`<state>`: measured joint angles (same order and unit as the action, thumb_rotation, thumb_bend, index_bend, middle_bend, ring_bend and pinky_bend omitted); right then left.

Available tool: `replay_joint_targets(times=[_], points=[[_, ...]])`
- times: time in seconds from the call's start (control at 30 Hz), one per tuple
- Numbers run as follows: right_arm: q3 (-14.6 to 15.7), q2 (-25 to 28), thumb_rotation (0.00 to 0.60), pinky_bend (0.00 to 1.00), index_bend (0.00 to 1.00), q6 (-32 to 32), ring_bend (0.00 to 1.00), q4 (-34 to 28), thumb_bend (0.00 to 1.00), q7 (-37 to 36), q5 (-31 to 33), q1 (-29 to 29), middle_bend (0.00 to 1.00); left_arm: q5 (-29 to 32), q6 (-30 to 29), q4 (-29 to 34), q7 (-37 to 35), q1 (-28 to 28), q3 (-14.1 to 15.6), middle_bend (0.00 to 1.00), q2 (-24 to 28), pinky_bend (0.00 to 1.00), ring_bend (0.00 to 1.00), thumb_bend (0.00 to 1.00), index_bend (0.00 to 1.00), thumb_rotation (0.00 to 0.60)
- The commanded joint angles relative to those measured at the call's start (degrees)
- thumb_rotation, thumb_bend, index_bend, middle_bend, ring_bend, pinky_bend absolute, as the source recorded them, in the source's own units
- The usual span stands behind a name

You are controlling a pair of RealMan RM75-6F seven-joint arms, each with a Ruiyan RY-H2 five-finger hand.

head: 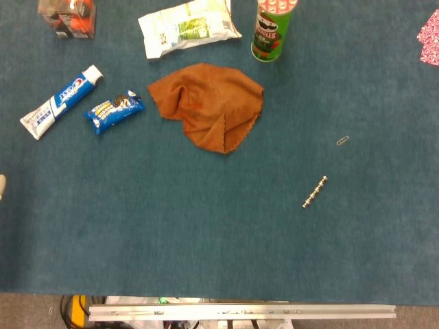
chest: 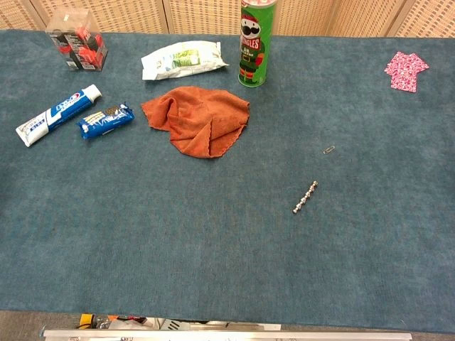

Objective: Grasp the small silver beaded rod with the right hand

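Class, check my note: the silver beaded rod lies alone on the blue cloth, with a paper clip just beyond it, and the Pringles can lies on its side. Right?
Not quite. The Pringles can stands upright, as the chest view shows. The silver beaded rod does lie alone on the blue cloth, paper clip just beyond.

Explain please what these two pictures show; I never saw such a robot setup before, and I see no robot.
Both pictures come from the robot's own cameras, one on its head looking down, one on its chest looking forward. Its two arms and hands are outside both views, but for a fingertip at the left edge of the head view, so nothing is held. On the blue table lie the small silver beaded rod it should grasp, a paper clip, an orange cloth, toothpaste, a blue snack pack, a white bag, a green Pringles can standing upright, a clear box and pink patterned paper.
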<state>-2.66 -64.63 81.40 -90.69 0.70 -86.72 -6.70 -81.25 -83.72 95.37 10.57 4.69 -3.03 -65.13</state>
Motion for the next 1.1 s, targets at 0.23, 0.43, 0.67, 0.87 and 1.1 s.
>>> replay_joint_targets(times=[0.23,0.43,0.67,0.87,1.1], points=[[-0.01,0.57,0.600,0.50,0.43,0.00,0.42,-0.29,0.21,-1.39,-1.93,-0.90,0.48,0.36,0.23,0.85,0.60,-0.01,0.21,0.07,0.27,0.02,0.06,0.29,0.00,0.600],[0.82,2.35,0.600,0.50,0.43,-3.32,0.42,-2.74,0.21,-4.20,-6.39,-4.27,0.48,0.38,-0.22,0.94,0.40,-0.27,0.24,0.07,0.15,0.02,0.06,0.29,0.00,0.600],[1.88,4.18,0.600,0.50,0.43,-10.40,0.48,-6.35,0.21,-5.84,-13.49,-11.27,0.56,0.49,-0.35,0.82,-0.04,-0.52,0.37,0.07,0.26,0.02,0.06,0.29,0.00,0.600],[2.09,2.85,0.600,0.81,0.43,-17.90,0.78,-8.53,0.21,-2.99,-17.10,-17.69,0.79,0.59,-0.88,0.72,-0.62,-1.04,0.49,0.07,0.48,0.02,0.06,0.29,0.00,0.600],[2.10,-2.03,0.600,1.00,0.43,-26.05,1.00,-8.37,0.21,1.54,-17.60,-23.69,0.96,0.78,-1.24,0.47,-1.39,-1.43,0.45,0.07,0.56,0.02,0.06,0.29,0.00,0.600]])
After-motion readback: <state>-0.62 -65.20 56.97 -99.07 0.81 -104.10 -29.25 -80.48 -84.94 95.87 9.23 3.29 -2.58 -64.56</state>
